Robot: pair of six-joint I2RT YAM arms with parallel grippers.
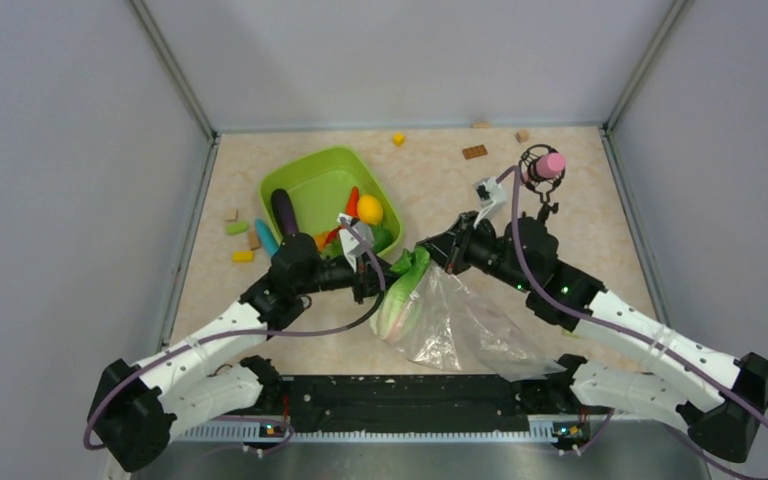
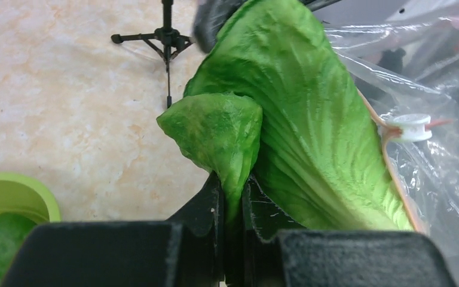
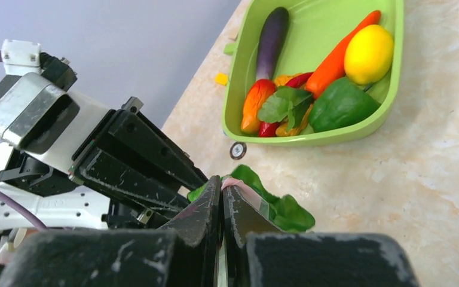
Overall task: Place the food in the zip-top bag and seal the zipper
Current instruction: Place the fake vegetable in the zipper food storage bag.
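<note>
Zip-top bag (image 1: 465, 325): clear and crinkled, lying on the table (image 1: 430, 170) at near-centre, just far of the arm bases. Its mouth is turned to the far left.

- Cabbage (image 2: 311, 113) lies at the mouth, along the bag's left edge, green leaf tips pointing far. How much of it is under the film, cannot tell.
- No other food shows in the bag.
- Zipper (image 2: 397, 185): a pinkish strip running down the cabbage's right flank in the left wrist view. It carries a white slider (image 2: 411, 127).

Claws:
- Left gripper (image 2: 233, 185): narrow, jaws clamped on a folded cabbage leaf.
- Right gripper (image 3: 222, 191): jaws pressed together, pinching the bag's mouth edge. The pink strip and a bit of clear film show at the tips.
- The two meet over the mouth.

Tray (image 1: 322, 185): lime-green, far left of the bag and apart from it. It holds:
- eggplant (image 3: 272, 42), along the left side
- carrot (image 3: 340, 54), touching the lemon (image 3: 368, 54)
- green pepper (image 3: 340, 104), at the near-right corner
- red chilli (image 3: 299, 79)
- an orange-red pepper (image 3: 254, 104)
- a leafy sprig (image 3: 287, 103), lying on top

Loose on the table:
- small blocks (image 1: 237, 228) left of the tray
- a yellow block (image 1: 398, 139) and a brown block (image 1: 474, 152) toward the far edge
- a black tripod (image 1: 543, 200) at far right, carrying something pink-topped

White plug (image 3: 21, 51) on the left arm's cable: any print is too small to tell.
</note>
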